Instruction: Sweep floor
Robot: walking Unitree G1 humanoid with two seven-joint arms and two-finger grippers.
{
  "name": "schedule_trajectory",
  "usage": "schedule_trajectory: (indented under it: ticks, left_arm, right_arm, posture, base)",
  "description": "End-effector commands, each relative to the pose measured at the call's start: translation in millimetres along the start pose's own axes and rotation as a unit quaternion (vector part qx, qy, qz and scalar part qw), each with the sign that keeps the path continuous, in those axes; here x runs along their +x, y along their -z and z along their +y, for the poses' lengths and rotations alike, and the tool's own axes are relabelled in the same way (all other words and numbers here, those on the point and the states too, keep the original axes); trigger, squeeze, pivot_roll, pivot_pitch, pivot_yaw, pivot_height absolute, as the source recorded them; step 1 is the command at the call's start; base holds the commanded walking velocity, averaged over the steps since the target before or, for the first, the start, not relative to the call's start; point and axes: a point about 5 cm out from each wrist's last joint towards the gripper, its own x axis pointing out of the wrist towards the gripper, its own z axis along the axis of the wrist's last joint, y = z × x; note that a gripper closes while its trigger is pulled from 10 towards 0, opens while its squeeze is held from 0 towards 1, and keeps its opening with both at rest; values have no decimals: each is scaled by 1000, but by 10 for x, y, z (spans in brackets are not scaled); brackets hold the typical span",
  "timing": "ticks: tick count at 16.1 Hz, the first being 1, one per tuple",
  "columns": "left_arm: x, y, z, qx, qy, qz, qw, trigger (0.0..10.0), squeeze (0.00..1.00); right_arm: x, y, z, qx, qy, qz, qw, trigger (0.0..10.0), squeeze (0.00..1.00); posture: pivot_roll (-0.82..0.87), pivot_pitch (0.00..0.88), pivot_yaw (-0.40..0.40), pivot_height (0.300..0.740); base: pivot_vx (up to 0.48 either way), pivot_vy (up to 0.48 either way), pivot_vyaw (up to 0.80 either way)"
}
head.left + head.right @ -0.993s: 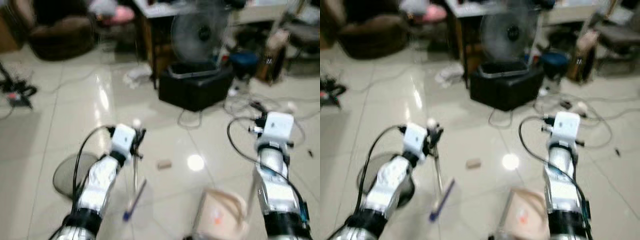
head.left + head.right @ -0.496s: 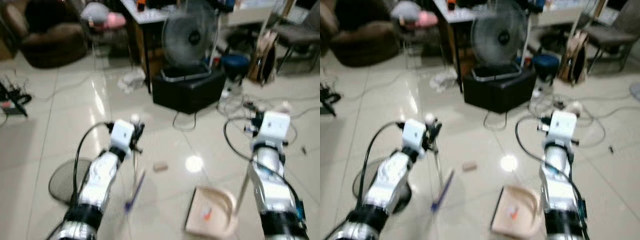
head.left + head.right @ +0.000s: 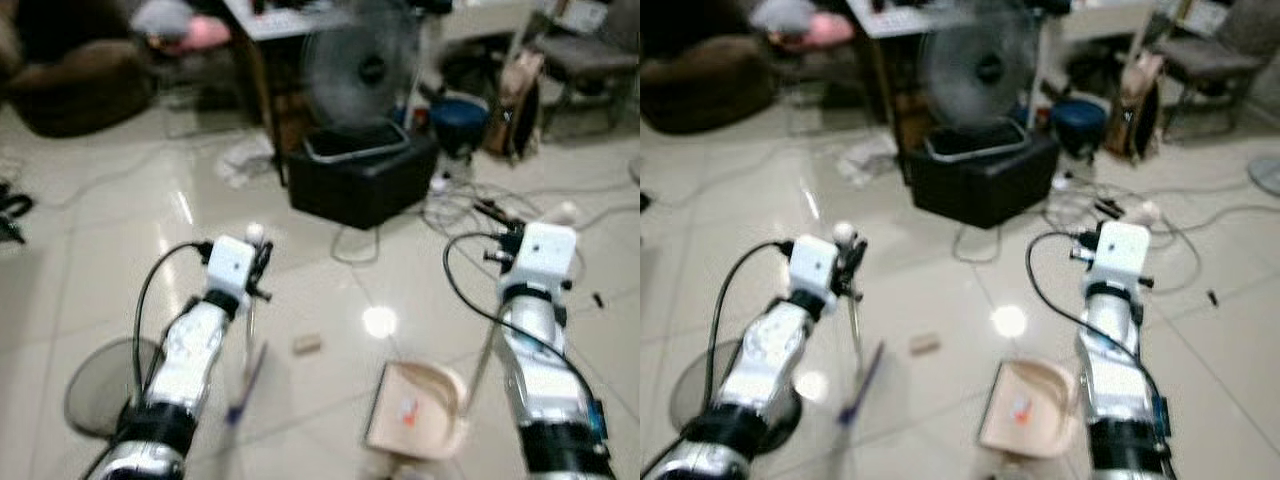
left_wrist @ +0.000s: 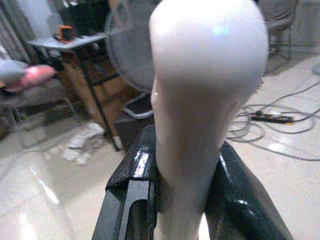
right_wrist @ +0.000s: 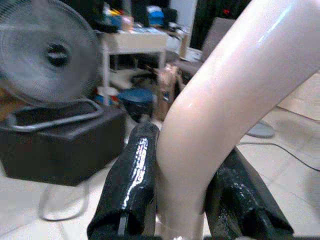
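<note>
My left gripper (image 4: 185, 175) is shut on the white rounded broom handle (image 4: 207, 90). In the left eye view the broom shaft (image 3: 248, 345) runs down from that gripper (image 3: 256, 268) to a blue end (image 3: 235, 410) near the floor. My right gripper (image 5: 182, 170) is shut on the curved beige dustpan handle (image 5: 225, 95). The beige dustpan (image 3: 432, 432) rests on the tiled floor by my right arm, with a small orange scrap (image 3: 406, 409) inside. A small brown piece of debris (image 3: 306, 344) lies on the floor between broom and dustpan.
A black box (image 3: 360, 180) and a standing fan (image 3: 360, 70) are ahead, in front of a table. Cables (image 3: 480, 205) trail across the floor at the right. A round grey base (image 3: 95, 390) lies beside my left arm. A dark sofa (image 3: 70, 75) stands at the far left.
The whole picture has shifted left, so the camera has moved. Both grippers keep the same hold on broom and dustpan.
</note>
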Motion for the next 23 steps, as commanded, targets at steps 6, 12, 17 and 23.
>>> schedule_trajectory:
  ticks: [6,12,17,23]
  left_arm:
    - [62,-133,67,15,-9,-31,999,10000,0]
    - [71,-125,96,19,-12,-26,999,10000,0]
    - [86,-130,105,21,-12,-26,999,10000,0]
    - [90,-132,121,27,-9,-26,999,10000,0]
  right_arm:
    - [37,-96,9,-2,-3,-29,1000,10000,0]
    - [34,-61,25,-35,-14,-24,999,10000,0]
    - [37,-45,4,-30,-4,-27,999,10000,0]
    - [18,-14,47,-24,-9,-24,999,10000,0]
  posture:
    - [-50,0,30,740]
    - [-47,0,34,740]
    - [-45,0,40,740]
    - [-36,0,60,740]
  base:
    - [372,0,0]
    - [372,0,158]
    - [372,0,409]
    - [372,0,0]
